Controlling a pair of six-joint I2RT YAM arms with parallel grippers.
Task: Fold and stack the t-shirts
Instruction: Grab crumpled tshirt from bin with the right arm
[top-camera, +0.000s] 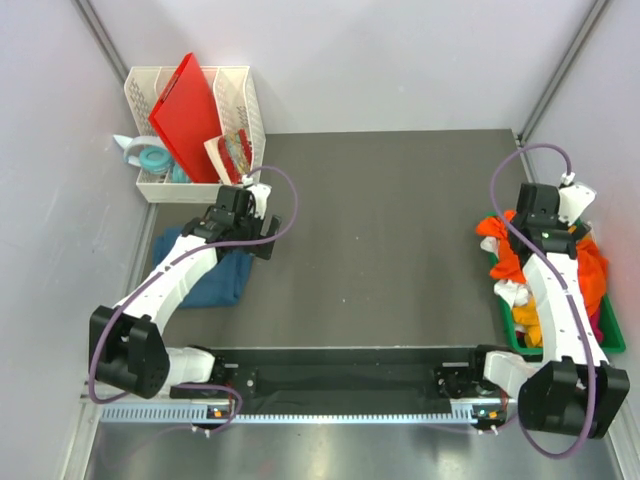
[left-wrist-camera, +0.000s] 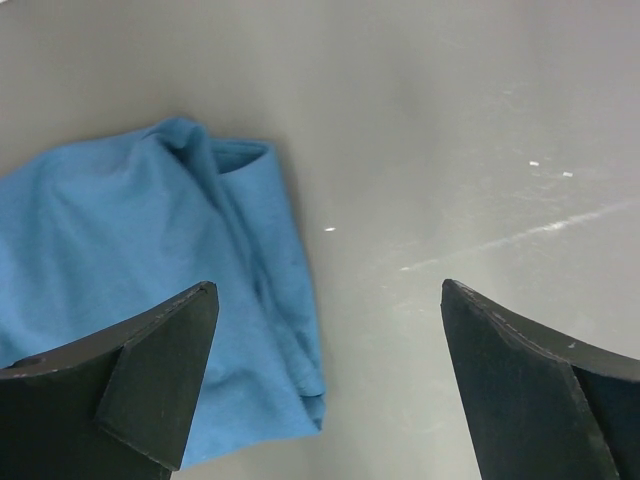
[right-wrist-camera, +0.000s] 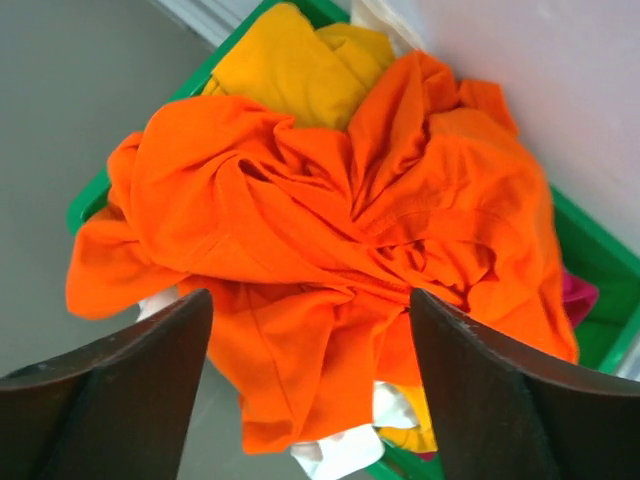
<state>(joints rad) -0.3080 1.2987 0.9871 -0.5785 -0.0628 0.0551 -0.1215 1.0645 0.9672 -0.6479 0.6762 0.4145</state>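
Observation:
A folded teal-blue t-shirt (top-camera: 218, 278) lies at the table's left edge; in the left wrist view (left-wrist-camera: 130, 260) it fills the left half. My left gripper (top-camera: 243, 212) hovers open above its right edge (left-wrist-camera: 325, 300), empty. A crumpled orange t-shirt (top-camera: 498, 248) tops the pile in the green bin (top-camera: 612, 338) at the right; in the right wrist view the orange t-shirt (right-wrist-camera: 330, 230) lies over mustard-yellow (right-wrist-camera: 290, 60), white (right-wrist-camera: 345, 450) and pink (right-wrist-camera: 578, 295) shirts. My right gripper (top-camera: 545, 215) hangs open just above the orange shirt (right-wrist-camera: 310, 300), empty.
A white basket (top-camera: 240, 95) at the back left holds a stiff red board (top-camera: 188, 110), tape rolls and small tools. The dark grey table (top-camera: 380, 230) is walled by pale panels left, right and behind. A black rail runs along the near edge.

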